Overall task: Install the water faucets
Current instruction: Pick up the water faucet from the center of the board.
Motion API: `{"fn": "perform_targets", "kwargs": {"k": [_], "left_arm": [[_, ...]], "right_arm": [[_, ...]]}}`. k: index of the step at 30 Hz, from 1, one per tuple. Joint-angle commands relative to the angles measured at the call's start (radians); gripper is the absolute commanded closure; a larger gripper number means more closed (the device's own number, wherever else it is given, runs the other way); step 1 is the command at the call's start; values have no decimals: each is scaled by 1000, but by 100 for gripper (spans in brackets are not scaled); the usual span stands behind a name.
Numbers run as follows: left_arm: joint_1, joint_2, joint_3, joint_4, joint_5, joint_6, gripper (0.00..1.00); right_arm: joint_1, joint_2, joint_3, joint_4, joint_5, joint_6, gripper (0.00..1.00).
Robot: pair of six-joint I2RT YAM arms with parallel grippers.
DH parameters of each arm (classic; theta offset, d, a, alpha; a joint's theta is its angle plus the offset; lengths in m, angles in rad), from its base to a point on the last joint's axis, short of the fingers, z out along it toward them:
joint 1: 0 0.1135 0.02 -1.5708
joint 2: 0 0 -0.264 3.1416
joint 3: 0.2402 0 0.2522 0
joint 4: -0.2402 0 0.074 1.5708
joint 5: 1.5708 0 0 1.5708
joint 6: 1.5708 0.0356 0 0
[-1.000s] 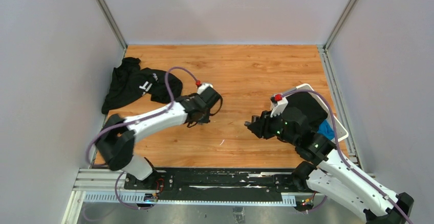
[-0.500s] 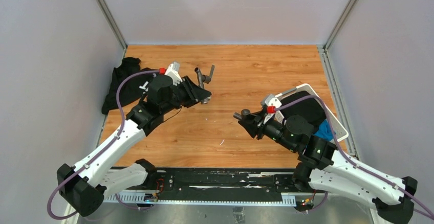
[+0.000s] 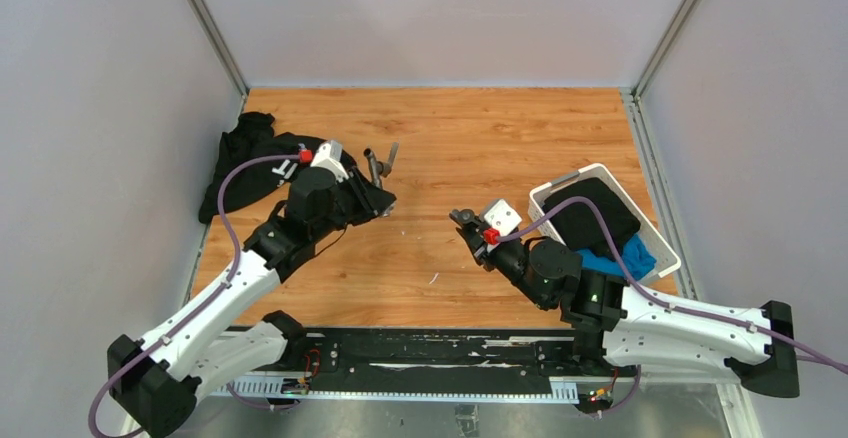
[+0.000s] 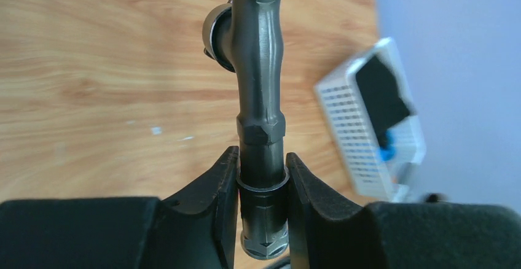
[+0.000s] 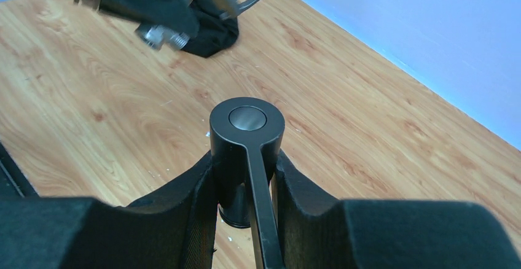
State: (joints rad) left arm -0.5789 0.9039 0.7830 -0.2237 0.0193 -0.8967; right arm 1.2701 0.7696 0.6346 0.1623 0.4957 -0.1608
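Note:
My left gripper is shut on the lower stub of a dark-grey faucet body. That body points up and away, a thin handle beside its top. In the left wrist view the gripper clamps the pipe just below its hex collar, and the faucet body ends in an open mouth with a side fitting. My right gripper is shut on a second faucet piece. It is a short black cylinder with a round cap and a thin lever that runs back between the fingers. The two pieces are apart above the table's middle.
A black cloth garment lies at the far left of the wooden table. A white plastic basket with black and blue cloth in it stands at the right, behind the right arm. Grey walls close in three sides.
The left arm has risen, lifting its faucet body off the table. The right gripper has moved left and further from the basket with its lever piece.

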Motion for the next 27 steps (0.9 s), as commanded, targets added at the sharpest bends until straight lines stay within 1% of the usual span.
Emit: {"fn": "perform_targets", "kwargs": {"k": [1,4,7,8,12,16,21,24,27], "left_arm": [[-12,44,-87,-52,-158,202,100],[-43,94,-130,-7,-194,274,100],[-120,122,-184,69,-315,319,100],[-141,134,-202,98,-347,324,100],[-173,178,-274,215,-380,303,100],[-210,225,-338,378,-440,295,100],[-260,332,-340,457,-548,288,100],[-262,397,-329,458,-552,264,100],[-262,425,-326,455,-537,233,100]], "right_arm": [[10,-3,-8,17,119,76,100],[10,-14,-12,-15,142,107,100],[10,-32,-19,-40,155,128,100],[10,-36,-19,-55,157,137,100],[11,-49,-21,-111,165,188,100],[11,-55,-29,-134,163,226,100],[10,-50,-29,-153,158,246,100],[10,-54,-26,-158,159,255,100],[11,-63,-28,-180,160,257,100]]}}
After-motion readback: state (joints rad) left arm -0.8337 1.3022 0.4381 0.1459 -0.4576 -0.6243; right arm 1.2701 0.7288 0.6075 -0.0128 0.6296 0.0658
